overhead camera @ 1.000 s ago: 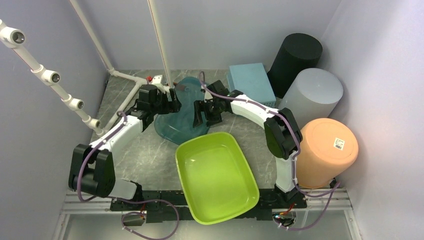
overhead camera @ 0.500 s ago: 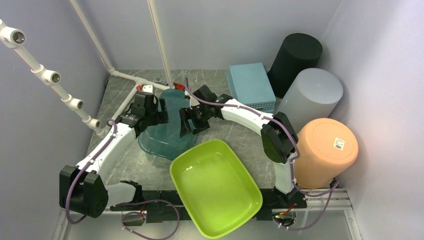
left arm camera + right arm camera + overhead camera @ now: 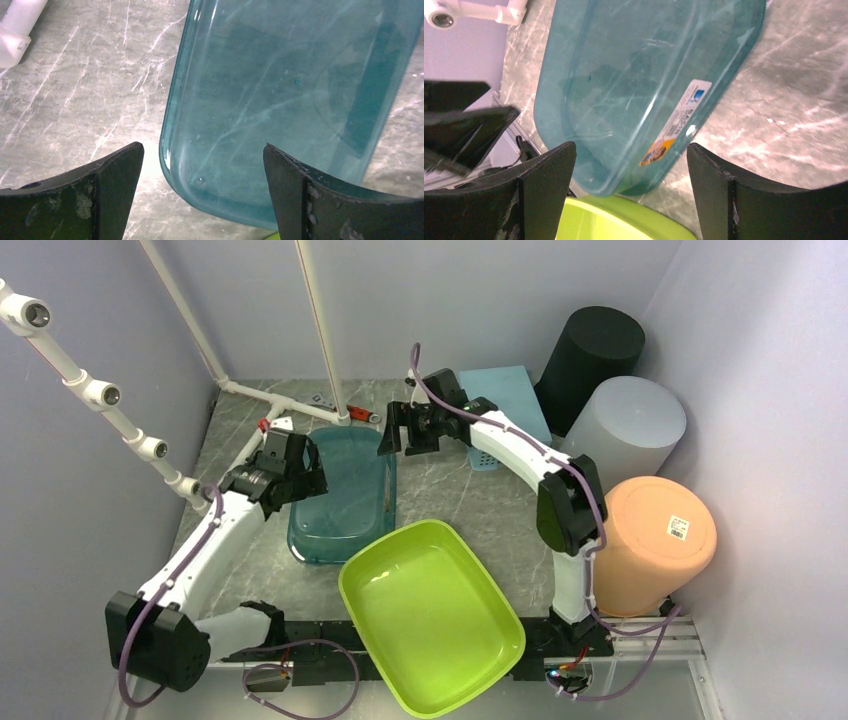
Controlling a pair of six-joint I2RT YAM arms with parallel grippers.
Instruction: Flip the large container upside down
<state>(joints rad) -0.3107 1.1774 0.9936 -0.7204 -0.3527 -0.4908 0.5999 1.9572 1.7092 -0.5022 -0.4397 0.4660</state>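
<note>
Teal tub [image 3: 340, 495] lies base-up, as I judge, on the desk [image 3: 480, 500] at centre left of the top view. Its near corner meets the green tub [image 3: 430, 610]; I cannot tell whether they touch. My left end effector [image 3: 288, 467] hangs spread and empty over the teal tub's left edge; my right end effector [image 3: 403, 435], also spread and empty, sits at upper centre. Risk: a low sweep of my left fingers catches the wall and skids the tub; a propped corner lets it rock.
</note>
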